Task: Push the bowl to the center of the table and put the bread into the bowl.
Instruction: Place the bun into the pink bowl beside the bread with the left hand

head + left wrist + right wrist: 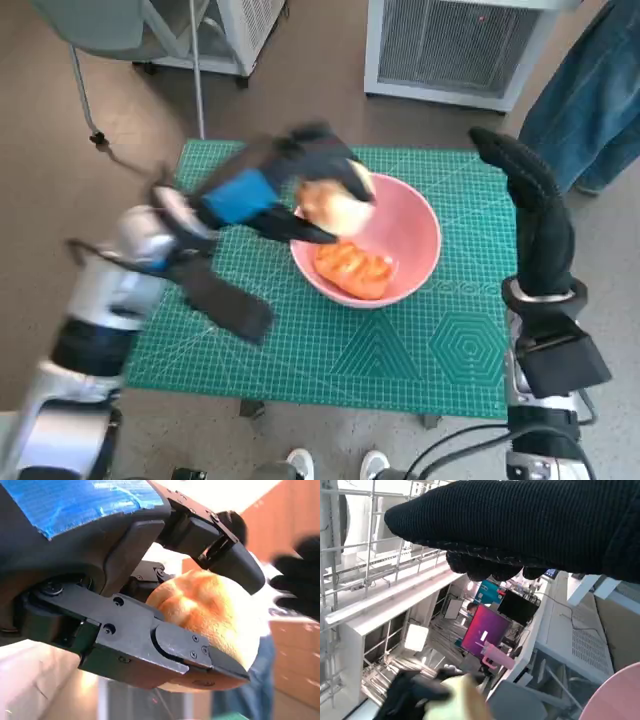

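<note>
A pink bowl (415,238) stands near the middle of the green mat (300,350), with an orange piece of bread (355,270) lying inside it. My left hand (290,175) grips a pale round bread roll (335,208) over the bowl's back-left rim; the roll (210,610) fills the left wrist view between the black fingers (190,655). My right hand (530,195) is raised above the mat's right edge, fingers extended, holding nothing. The right wrist view shows the glove (530,525), a sliver of the bowl (620,695) and, blurred, the roll (462,700).
A person's jeans-clad leg (590,90) stands at the back right. A white grilled unit (455,45) and a chair's legs (85,80) lie behind the table. Shoes (335,465) show by the table's near edge.
</note>
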Motion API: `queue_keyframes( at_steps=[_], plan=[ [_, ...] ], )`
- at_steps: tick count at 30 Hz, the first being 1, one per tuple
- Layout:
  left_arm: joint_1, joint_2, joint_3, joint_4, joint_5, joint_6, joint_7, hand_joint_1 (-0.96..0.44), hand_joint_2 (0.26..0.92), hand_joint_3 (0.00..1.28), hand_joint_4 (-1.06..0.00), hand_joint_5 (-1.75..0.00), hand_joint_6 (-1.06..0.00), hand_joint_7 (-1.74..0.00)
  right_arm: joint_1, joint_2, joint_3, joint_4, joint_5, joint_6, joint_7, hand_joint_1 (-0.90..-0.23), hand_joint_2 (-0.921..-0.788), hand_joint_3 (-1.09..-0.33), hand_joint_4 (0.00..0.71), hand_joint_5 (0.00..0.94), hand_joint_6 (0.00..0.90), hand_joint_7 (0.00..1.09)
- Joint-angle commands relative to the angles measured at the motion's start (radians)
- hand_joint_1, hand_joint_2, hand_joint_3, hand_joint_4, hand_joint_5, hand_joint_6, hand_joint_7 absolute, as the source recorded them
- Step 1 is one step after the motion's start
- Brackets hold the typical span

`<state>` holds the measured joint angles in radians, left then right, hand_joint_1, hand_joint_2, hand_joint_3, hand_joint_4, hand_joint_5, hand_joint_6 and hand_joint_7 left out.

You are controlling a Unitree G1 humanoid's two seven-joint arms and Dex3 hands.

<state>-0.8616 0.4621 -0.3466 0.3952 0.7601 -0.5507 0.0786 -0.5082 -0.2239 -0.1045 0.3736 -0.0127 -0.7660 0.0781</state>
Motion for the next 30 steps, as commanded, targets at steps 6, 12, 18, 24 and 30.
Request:
queue_keyframes(
  at_steps=[6,12,18,24,30],
  plan=[
    [-0.118,-0.097,-0.149,0.266,0.153,0.001,0.107,0.00,0.920,0.10,-0.63,-1.18,-0.62,-1.23,0.011,-0.023,-0.007,0.026,0.014,-0.009,0.019,-0.622,-0.921,-0.843,0.207,0.001,-0.001,0.58],
    [-0.170,-0.152,-0.217,0.429,0.203,0.030,0.149,0.00,0.920,0.11,-0.61,-1.21,-0.62,-1.22,0.016,-0.027,-0.009,0.027,0.014,-0.017,0.018,-0.616,-0.921,-0.846,0.207,0.001,-0.001,0.57],
    [-0.165,-0.193,-0.240,0.511,0.182,0.100,0.084,-0.13,0.901,0.21,-0.41,-0.64,-0.44,-1.12,0.021,-0.027,-0.010,0.026,0.011,-0.025,0.015,-0.621,-0.921,-0.847,0.207,0.001,-0.001,0.57],
    [-0.136,-0.193,-0.244,0.469,0.174,0.173,0.016,-0.09,0.911,0.05,-0.27,-0.07,-0.33,-0.34,0.023,-0.027,-0.011,0.027,0.008,-0.031,0.013,-0.620,-0.921,-0.849,0.206,0.001,-0.001,0.57],
    [-0.107,-0.175,-0.225,0.424,0.136,0.188,-0.015,-0.14,0.890,0.01,-0.15,-0.01,-0.27,-0.18,0.016,-0.025,-0.011,0.044,0.004,-0.038,0.009,-0.619,-0.921,-0.850,0.206,0.001,-0.001,0.57]
  ],
)
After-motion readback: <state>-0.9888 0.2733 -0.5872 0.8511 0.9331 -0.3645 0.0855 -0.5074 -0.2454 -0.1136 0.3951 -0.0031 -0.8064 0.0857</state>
